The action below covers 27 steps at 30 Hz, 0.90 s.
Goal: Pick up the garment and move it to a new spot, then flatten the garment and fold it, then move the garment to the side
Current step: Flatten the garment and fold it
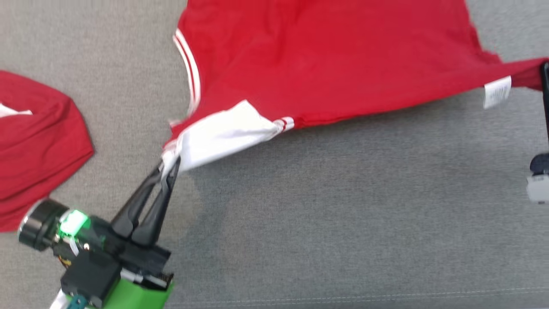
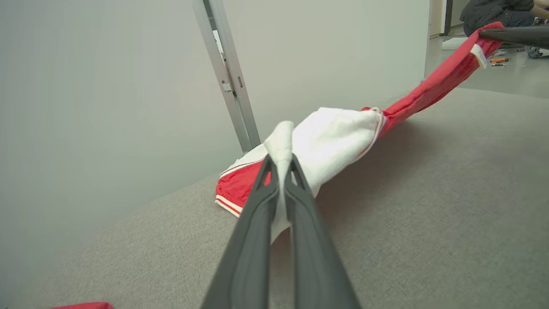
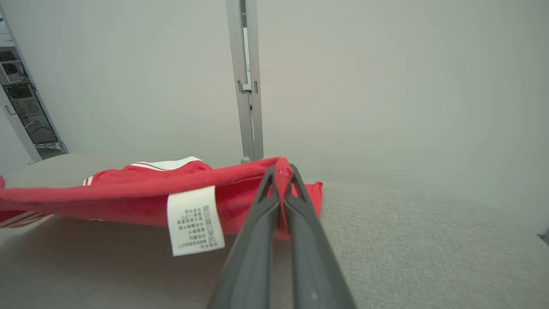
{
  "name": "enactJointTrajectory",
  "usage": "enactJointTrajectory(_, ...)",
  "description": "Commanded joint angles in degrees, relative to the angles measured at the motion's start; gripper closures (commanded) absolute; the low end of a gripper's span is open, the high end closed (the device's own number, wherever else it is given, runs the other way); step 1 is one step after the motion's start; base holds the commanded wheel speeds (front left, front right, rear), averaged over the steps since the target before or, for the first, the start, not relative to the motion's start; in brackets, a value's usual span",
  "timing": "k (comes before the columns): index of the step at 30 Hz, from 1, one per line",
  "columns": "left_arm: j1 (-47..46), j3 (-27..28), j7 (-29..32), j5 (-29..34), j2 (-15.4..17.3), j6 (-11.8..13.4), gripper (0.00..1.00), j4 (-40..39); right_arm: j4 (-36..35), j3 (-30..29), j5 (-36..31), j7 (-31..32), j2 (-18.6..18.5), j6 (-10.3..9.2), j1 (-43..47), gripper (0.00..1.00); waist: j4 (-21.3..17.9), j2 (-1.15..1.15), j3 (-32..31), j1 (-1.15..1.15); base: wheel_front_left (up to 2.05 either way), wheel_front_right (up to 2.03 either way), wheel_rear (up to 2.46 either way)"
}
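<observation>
A red garment (image 1: 326, 64) with white sleeve and white stripes lies stretched across the grey surface (image 1: 343, 214). My left gripper (image 1: 168, 169) is shut on the garment's white sleeve corner (image 2: 281, 137), which is lifted a little. At the right edge my right gripper (image 1: 545, 73) is shut on the garment's red hem (image 3: 281, 171). A white care label (image 3: 194, 219) hangs from the hem beside its fingers. The near edge of the garment (image 2: 433, 81) is pulled taut between the two grippers, above the surface.
A second red garment (image 1: 34, 146) lies folded at the left edge. A pale wall with a grey metal post (image 3: 246, 81) stands behind the surface. A person (image 2: 497, 10) sits on the floor far beyond the surface's end.
</observation>
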Motion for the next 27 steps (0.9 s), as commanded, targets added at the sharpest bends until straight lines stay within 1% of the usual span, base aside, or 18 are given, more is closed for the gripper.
enactJointTrajectory(1, 2.2, 0.3, 0.0, 0.8, -0.4, -0.6, 1.0, -0.6, -0.5, -0.5, 0.1, -0.2, 0.3, -0.02, 2.2, 1.0, -2.3, 0.0, -4.4, 0.0, 0.0, 0.0, 0.0)
enactJointTrajectory(3, 4.9, 0.3, 0.0, 1.2, -0.6, -1.6, 1.0, -1.1, -0.9, -1.1, 0.3, -0.2, 0.4, -0.02, 4.4, 1.0, -2.3, 0.0, -4.9, 0.0, 0.0, 0.0, 0.0)
enactJointTrajectory(6, 7.8, -0.2, 0.0, 1.7, -0.1, -2.7, 1.0, -0.6, -1.4, -2.0, 0.5, -0.2, 0.8, -0.02, 7.4, 1.0, -2.5, 0.0, -5.4, 0.0, 0.0, 0.0, 0.0)
enactJointTrajectory(9, 9.0, -0.3, 0.0, 1.1, -0.7, -3.4, 1.0, 0.4, -1.0, -2.5, 0.6, -0.2, 1.3, -0.02, 9.4, 1.0, -2.5, 0.0, -5.9, 0.0, 0.0, 0.0, 0.0)
enactJointTrajectory(11, 8.4, -0.7, 0.0, 1.7, -0.8, -4.0, 1.0, 1.7, 0.1, -1.8, 0.1, -0.2, 1.6, -0.02, 10.1, 1.0, -2.6, 0.0, -6.1, 0.0, 0.0, 0.0, 0.0)
enactJointTrajectory(13, 6.8, -1.3, 0.0, 2.2, -1.5, -4.5, 1.0, 3.4, 2.0, 0.5, -0.5, -0.2, 1.1, -0.02, 10.3, 1.0, -2.8, 0.0, -6.1, 0.0, 0.0, 0.0, 0.0)
enactJointTrajectory(16, 4.0, -2.3, 0.0, 2.6, -2.1, -5.1, 1.0, 7.7, 5.3, 2.7, -0.5, -0.2, 1.4, -0.02, 8.4, 1.0, -2.7, 0.0, -5.4, 0.0, 0.0, 0.0, 0.0)
enactJointTrajectory(24, -7.5, -3.9, 0.4, 4.9, -4.6, -5.9, 1.0, 19.4, 14.6, 3.8, -2.5, -0.2, 3.9, -0.02, 0.7, 1.0, -2.9, 0.0, -1.7, 0.0, 0.0, 0.0, 0.0)
enactJointTrajectory(27, -11.5, -4.4, 0.3, 6.8, -4.2, -5.9, 1.0, 22.6, 16.9, 4.9, -3.0, -0.2, 4.7, -0.02, -2.4, 1.0, -3.0, 0.0, -0.3, 0.0, 0.0, 0.0, 0.0)
